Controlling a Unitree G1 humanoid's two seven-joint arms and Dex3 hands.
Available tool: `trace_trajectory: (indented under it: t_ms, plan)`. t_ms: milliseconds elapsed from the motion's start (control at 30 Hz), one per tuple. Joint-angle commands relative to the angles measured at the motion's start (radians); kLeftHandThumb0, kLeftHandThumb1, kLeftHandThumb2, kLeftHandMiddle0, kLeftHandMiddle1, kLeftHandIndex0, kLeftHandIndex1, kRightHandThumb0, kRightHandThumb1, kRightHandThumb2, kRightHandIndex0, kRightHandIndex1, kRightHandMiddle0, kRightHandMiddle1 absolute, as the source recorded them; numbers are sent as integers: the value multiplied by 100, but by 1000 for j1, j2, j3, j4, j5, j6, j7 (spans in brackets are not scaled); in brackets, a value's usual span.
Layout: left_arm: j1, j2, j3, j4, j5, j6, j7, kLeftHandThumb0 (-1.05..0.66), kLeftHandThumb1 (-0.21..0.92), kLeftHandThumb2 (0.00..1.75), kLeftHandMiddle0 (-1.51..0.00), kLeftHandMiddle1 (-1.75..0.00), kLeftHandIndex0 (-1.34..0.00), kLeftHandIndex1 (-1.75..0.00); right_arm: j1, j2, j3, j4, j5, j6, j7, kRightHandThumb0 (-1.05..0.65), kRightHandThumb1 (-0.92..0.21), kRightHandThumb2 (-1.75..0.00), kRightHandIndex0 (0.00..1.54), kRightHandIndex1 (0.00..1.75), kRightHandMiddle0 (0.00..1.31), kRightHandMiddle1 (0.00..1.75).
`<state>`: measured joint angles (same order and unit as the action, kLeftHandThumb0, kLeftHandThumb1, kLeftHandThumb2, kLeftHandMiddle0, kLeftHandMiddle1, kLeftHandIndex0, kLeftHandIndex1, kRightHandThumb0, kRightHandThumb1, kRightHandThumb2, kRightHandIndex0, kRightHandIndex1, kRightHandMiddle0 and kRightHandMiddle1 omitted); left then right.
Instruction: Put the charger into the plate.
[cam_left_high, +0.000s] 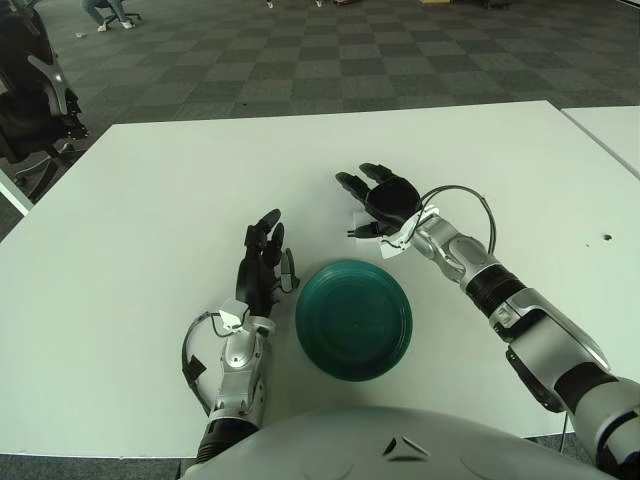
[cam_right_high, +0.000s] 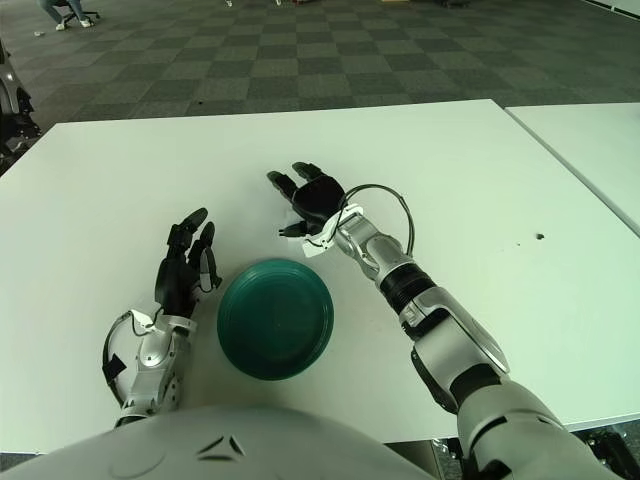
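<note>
Nearest the robot sits the round dark-green plastic plate (cam_left_high: 353, 319), nothing in it yet. Left hand (cam_left_high: 262, 265) idles beside it, fingers relaxed. Right hand (cam_left_high: 385, 201) hovers spread over the small white charger (cam_left_high: 361, 226) just beyond the plate; reaching, I'd say, and closing comes next.

White surface (cam_left_high: 180, 180) in the foreground; a second white surface (cam_left_high: 612, 130) adjoins at right. Checkered carpet floor (cam_left_high: 330, 60) beyond.
</note>
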<state>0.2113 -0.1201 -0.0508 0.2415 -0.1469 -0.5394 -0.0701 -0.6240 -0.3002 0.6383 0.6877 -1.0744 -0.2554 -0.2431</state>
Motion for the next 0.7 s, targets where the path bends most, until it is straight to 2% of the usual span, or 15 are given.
trace_trajectory:
  t_ms: [0, 300, 667]
  plan:
    - [52, -67, 0, 109, -42, -9, -14, -88, 92, 86, -34, -1, -4, -88, -53, 3, 16, 60, -1, 12, -8, -80, -92, -73, 15, 0, 0, 18]
    - [51, -66, 7, 108, -52, 2, -27, -85, 92, 86, -35, -2, 0, -87, -85, 11, 50, 122, 10, 20, 20, -81, -92, -72, 14, 0, 0, 9]
    - [55, -69, 6, 86, -72, 37, -34, -80, 92, 86, -36, -1, 0, -83, -91, 16, 76, 160, 37, 0, 60, -82, -92, -76, 13, 0, 0, 12]
